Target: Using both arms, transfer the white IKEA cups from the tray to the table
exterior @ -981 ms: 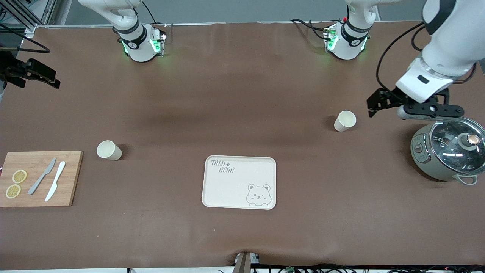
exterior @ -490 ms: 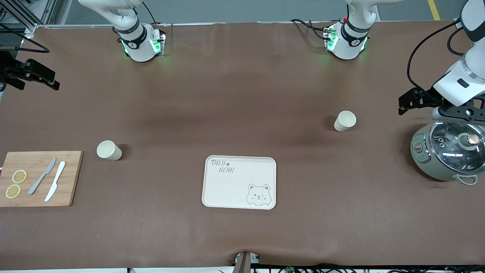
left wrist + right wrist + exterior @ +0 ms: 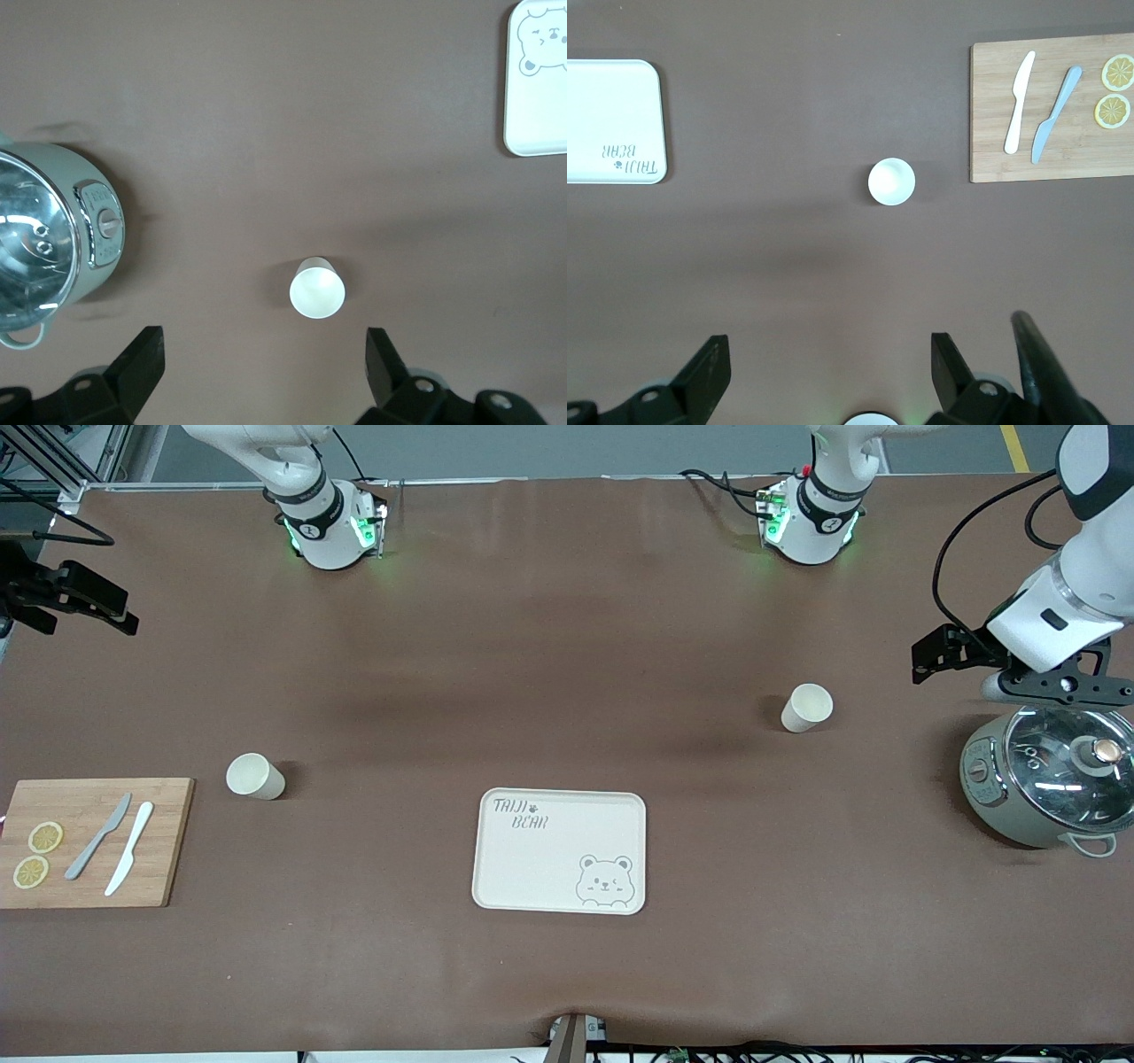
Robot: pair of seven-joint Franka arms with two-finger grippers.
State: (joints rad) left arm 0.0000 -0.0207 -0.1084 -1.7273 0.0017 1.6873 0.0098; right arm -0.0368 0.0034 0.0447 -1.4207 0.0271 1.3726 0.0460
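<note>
Dark brown table (image 3: pixel 532 602) carrying both small cream-white tapered cups (image 3: pixel 806 708) (image 3: pixel 255 776), upright, off the cream bear-print tray (image 3: pixel 560 850). Probably light, stiff, slick; best pinched across the rim. Spread apart and empty: left jaws beside the lidded grey-green pot (image 3: pixel 1045 779), right jaws over the table's right-arm end.

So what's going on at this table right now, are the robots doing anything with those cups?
Neither claw holds anything. Both white cups stand on the table, off the tray: one cup toward the left arm's end, the other cup beside the cutting board. The tray has nothing on it. The left claw is open, up above the lidded pot. The right claw is open too, high over its end of the table.
</note>
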